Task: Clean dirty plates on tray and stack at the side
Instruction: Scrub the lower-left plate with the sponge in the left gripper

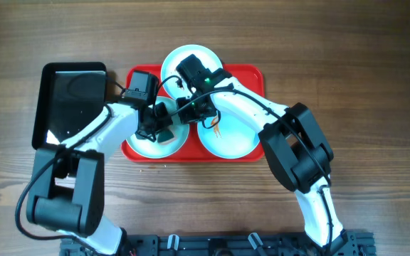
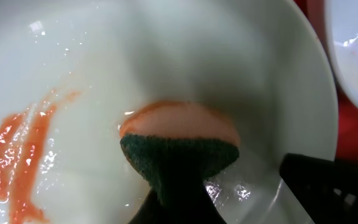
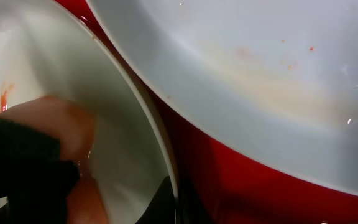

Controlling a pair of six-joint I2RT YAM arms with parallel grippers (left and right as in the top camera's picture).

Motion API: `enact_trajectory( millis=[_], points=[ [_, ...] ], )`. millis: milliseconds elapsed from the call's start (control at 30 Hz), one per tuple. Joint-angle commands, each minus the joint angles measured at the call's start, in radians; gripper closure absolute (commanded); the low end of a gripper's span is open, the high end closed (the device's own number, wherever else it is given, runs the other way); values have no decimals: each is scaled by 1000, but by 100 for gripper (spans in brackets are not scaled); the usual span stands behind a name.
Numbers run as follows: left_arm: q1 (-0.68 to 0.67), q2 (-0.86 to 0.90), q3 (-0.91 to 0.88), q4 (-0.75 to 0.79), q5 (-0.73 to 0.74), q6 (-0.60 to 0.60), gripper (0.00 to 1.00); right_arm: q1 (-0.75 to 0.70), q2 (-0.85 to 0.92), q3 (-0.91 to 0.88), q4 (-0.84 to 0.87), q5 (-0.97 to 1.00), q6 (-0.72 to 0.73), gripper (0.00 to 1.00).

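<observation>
sponge [image 2: 179,146] clamped in left gripper [image 1: 164,130], pressed on plate [image 2: 229,56] | orange smear [image 2: 17,162] at 9 o'clock | right gripper [image 1: 191,108] at plate rim, shut

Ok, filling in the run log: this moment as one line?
phase: wiping | left gripper: sponge on smeared plate | right gripper: at same plate's rim, shut

Plate [image 2: 166,56]: pale, glossy, wet; fills most of the frame.
Smears [image 2: 17,162]: orange-red streaks low on the left of the plate.
Sponge [image 2: 179,140]: orange face above a dark green scouring layer, pressed on the plate, apart from the smears.
My gripper [image 2: 178,202]: pinches the sponge's lower end; its fingers barely show.
Second plate [image 2: 356,56]: upper right, just beside.
Tray [image 2: 353,134]: red strip between the plates.
</observation>
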Motion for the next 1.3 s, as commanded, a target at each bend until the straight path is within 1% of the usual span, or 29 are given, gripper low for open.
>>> enact_trajectory(
  millis=[0, 133, 200, 233, 300, 400, 467, 533, 633, 700, 733, 833, 900, 967, 1167, 1267],
  points=[
    [-8, 31, -8, -40, -116, -10, 96, 4, 26, -10, -5, -4, 0, 96],
    [-5, 31, -8, -135, -447, -10, 96, 4, 26, -10, -6, 0, 0, 96],
    [-5, 31, -8, -158, -574, -10, 96, 3, 26, -10, -6, 0, 0, 96],
    [-5, 31, -8, -160, -613, -2, 96, 3, 26, -10, -6, 0, 0, 96],
    [-5, 31, -8, -146, -621, 75, 96, 3, 26, -10, -6, 0, 0, 96],
    [-5, 30, -7, -101, -621, 149, 96, 3, 26, -10, -6, 0, 0, 96],
    [-5, 27, 1, -87, -620, 148, 96, 3, 26, -10, -6, 3, 0, 96],
    [-6, 18, 27, -89, -601, 148, 96, 3, 26, -10, -6, 3, 0, 96],
    [-6, -26, 73, -99, -486, 148, 96, 3, 26, -10, -6, 3, 0, 96],
    [-6, -64, 86, -92, -378, 148, 96, 3, 26, -10, -6, 3, -1, 96],
    [-6, -92, 87, -71, -267, 148, 96, 3, 26, -10, -6, 3, -1, 96],
    [-7, -99, 85, -37, -49, 148, 96, 3, 26, -10, -4, 3, 0, 96],
    [-8, -88, 74, -25, -16, 137, 96, 3, 26, -10, -3, 3, 0, 96],
    [-8, -74, 66, -22, -15, 114, 96, 3, 26, -10, -3, 3, 0, 96],
    [-8, 23, 59, 0, 92, 114, 96, 3, 26, -10, -2, 3, 0, 96],
    [-8, 79, 59, 35, 99, 114, 96, 3, 26, -10, -6, 3, 0, 96]
  ],
)
